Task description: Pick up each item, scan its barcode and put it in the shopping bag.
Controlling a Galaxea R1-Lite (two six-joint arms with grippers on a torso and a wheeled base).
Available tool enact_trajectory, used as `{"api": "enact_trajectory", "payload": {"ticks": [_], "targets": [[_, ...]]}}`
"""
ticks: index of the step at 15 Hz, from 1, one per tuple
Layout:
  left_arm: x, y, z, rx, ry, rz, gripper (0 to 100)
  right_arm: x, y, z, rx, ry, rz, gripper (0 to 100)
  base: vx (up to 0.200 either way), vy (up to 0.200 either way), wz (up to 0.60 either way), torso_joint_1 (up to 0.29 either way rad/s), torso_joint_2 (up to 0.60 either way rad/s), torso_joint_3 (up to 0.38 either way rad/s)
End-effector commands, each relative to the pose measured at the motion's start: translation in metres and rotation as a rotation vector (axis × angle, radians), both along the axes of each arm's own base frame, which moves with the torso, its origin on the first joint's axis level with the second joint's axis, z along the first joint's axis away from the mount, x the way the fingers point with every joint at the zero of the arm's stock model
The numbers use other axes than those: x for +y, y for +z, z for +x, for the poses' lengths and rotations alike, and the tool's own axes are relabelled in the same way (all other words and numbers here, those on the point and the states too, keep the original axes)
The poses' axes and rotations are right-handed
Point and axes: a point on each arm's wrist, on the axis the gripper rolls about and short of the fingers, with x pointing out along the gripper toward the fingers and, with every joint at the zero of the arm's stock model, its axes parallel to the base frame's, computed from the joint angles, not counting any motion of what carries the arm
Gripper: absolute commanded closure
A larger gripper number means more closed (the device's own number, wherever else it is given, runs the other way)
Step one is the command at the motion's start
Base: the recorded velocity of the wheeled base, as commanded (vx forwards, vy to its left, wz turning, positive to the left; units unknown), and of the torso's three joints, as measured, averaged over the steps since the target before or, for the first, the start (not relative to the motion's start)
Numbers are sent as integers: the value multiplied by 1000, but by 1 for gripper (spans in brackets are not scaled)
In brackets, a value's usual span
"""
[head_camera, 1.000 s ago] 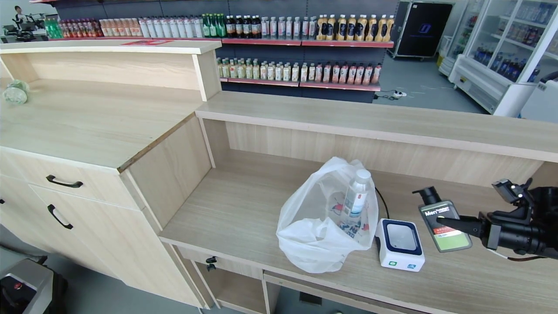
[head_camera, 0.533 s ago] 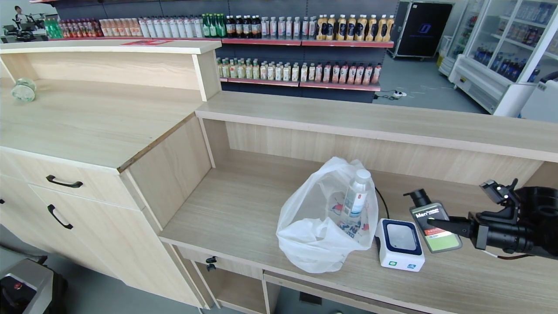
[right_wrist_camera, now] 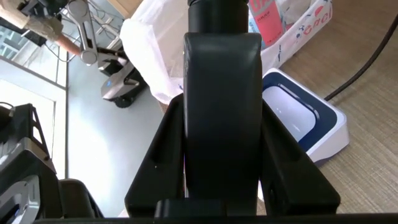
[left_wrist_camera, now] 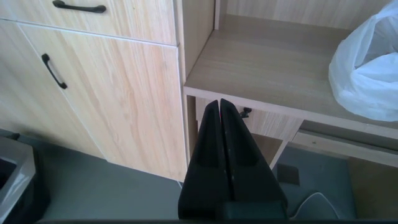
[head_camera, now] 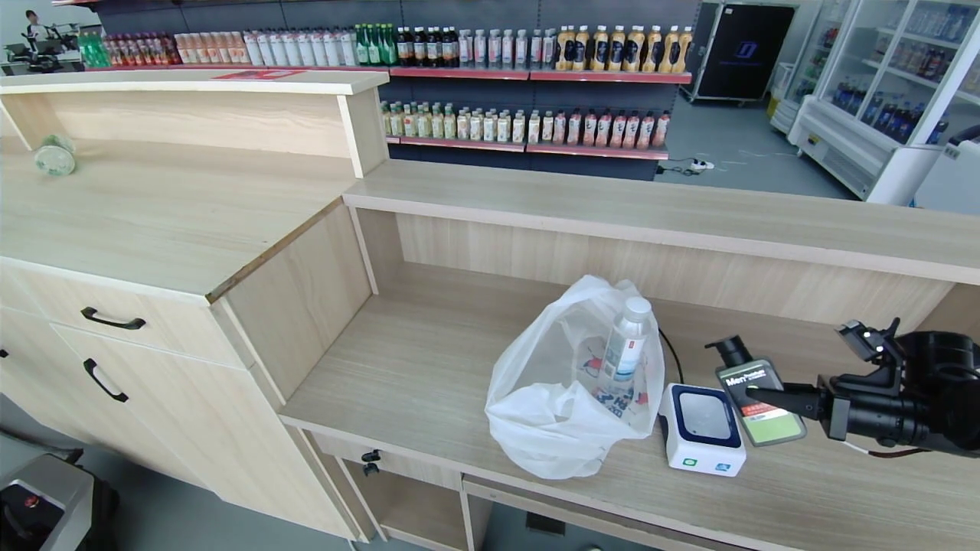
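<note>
**A:** What's the biggest thing here?

**B:** The pale wooden worktop. It's a sunken ledge that seems low enough for the arms to reach.

**A:** And on it?

**B:** A white shopping bag slumps near the middle. Its mouth gapes upward, so things can be dropped straight in. A clear water bottle stands upright inside with its cap poking out, so I'd judge at least one item is already packed.

**A:** Where's the scanner?

**B:** The little white scanner sits just beside the bag, on the robot's right. Its dark-framed window faces up and a cable runs off behind the bag. That close, it's a short hop from scanning to bagging.

**A:** What's being handled?

**B:** A dark bottle with a green label. The right gripper holds it with its jaws clamped across the body. The label side faces up and the black cap points away from the robot. The bottle hangs just to the right of the scanner, not over the window, so the scan looks not yet done. I can't see a barcode, and whichever face carries it would need to meet the glass.

**A:** And the other arm?

**B:** The left gripper hangs by the cabinet front, higher than the worktop's edge. Its jaws are pressed together on nothing, and it's probably parked clear of the work.
</note>
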Motion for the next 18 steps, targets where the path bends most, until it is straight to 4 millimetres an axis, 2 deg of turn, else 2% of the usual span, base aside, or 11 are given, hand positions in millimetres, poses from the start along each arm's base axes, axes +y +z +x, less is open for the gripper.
{"api": "enact_trajectory", "payload": {"ticks": [1, 7, 14, 18], "targets": [[0, 0, 0, 0, 0, -1, 100, 0, -4, 1, 6, 3, 1, 100, 0, 0, 0, 0, 0, 0], [0, 0, 0, 0, 0, 1, 100, 10, -7, 6, 12, 33, 0, 100, 0, 0, 0, 0, 0, 0], [0, 0, 0, 0, 0, -1, 100, 9, -14, 9, 18, 10, -39, 100, 0, 0, 0, 0, 0, 0], [0, 0, 0, 0, 0, 1, 100, 14, -15, 17, 9, 31, -41, 100, 0, 0, 0, 0, 0, 0]]}}
